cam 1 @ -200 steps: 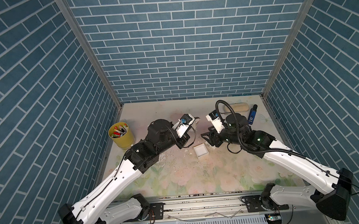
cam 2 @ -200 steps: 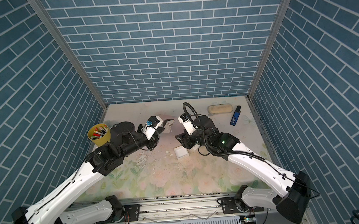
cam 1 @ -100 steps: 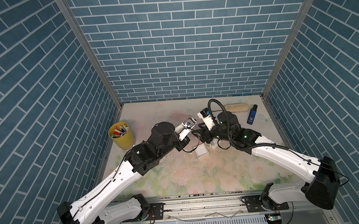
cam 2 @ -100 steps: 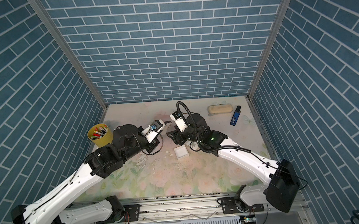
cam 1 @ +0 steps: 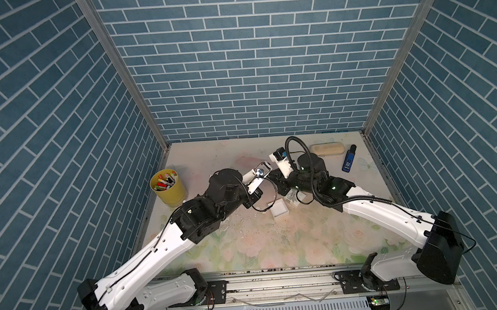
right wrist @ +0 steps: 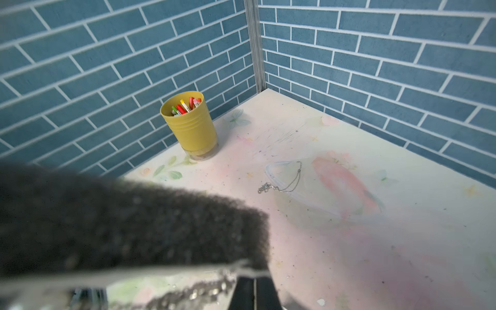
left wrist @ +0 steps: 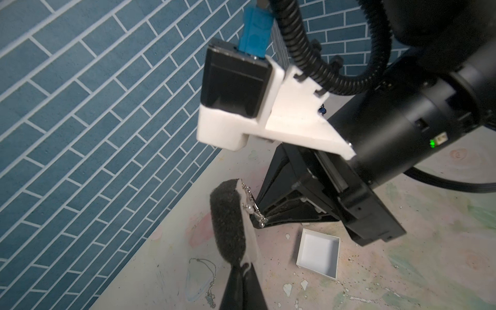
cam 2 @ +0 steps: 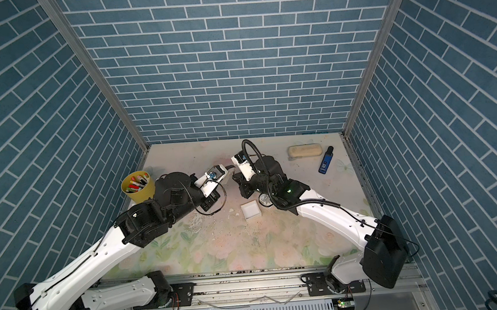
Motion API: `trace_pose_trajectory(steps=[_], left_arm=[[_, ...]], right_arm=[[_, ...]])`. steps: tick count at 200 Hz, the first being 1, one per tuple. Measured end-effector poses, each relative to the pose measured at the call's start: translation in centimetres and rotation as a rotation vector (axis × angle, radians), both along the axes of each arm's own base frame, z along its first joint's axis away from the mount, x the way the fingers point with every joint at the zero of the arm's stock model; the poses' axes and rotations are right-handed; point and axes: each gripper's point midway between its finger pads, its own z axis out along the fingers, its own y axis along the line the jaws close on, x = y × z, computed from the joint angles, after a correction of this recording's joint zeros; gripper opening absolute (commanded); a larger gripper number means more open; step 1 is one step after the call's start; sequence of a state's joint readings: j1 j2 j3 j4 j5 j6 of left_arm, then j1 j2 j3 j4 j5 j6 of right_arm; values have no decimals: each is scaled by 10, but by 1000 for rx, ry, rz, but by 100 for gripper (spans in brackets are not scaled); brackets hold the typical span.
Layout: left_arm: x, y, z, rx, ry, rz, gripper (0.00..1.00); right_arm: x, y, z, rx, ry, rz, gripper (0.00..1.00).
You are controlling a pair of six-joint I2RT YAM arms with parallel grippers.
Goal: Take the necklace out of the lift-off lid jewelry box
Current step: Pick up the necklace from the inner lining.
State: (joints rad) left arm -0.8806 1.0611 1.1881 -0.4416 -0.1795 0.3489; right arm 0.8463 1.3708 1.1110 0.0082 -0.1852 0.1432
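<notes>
Left gripper is clamped on the black foam insert, held in the air near the open white box. The insert's white face carries the necklace. Right gripper is pinched shut at its chain, probably gripping it, but the view is tight.
</notes>
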Motion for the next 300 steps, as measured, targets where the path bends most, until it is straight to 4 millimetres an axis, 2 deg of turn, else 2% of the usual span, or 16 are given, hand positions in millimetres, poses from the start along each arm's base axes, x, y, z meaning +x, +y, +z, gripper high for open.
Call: trace_pose_trajectory(steps=[50, 78, 100, 112, 147, 178, 214, 242, 272, 300], left_arm=[[3, 3, -1, 9, -8, 25, 1], [4, 4, -4, 16, -7, 35, 1], [5, 5, -4, 17, -8, 38, 1], [5, 5, -4, 16, -9, 39, 1], [5, 4, -3, 13, -12, 39, 1], [6, 4, -3, 14, -11, 38, 1], [6, 3, -5, 16, -7, 36, 1], [6, 2, -5, 17, -6, 36, 1], [6, 2, -6, 18, -5, 36, 1], [6, 2, -6, 19, -4, 36, 1]], right_arm=[[-8, -11, 11, 25, -42, -3, 0], [-13, -16, 11, 27, -45, -2, 0], [-15, -18, 6, 21, -37, -1, 27], [-16, -18, 2, 12, -37, 5, 38], [-21, -13, -2, 8, -27, 33, 44], [-22, -2, -8, -7, -18, 62, 46], [-16, 10, -3, -11, -29, 68, 44], [-9, 10, 6, -4, -56, 39, 40], [-4, 7, 8, -12, -78, 6, 18], [0, 5, 11, -16, -101, -15, 4]])
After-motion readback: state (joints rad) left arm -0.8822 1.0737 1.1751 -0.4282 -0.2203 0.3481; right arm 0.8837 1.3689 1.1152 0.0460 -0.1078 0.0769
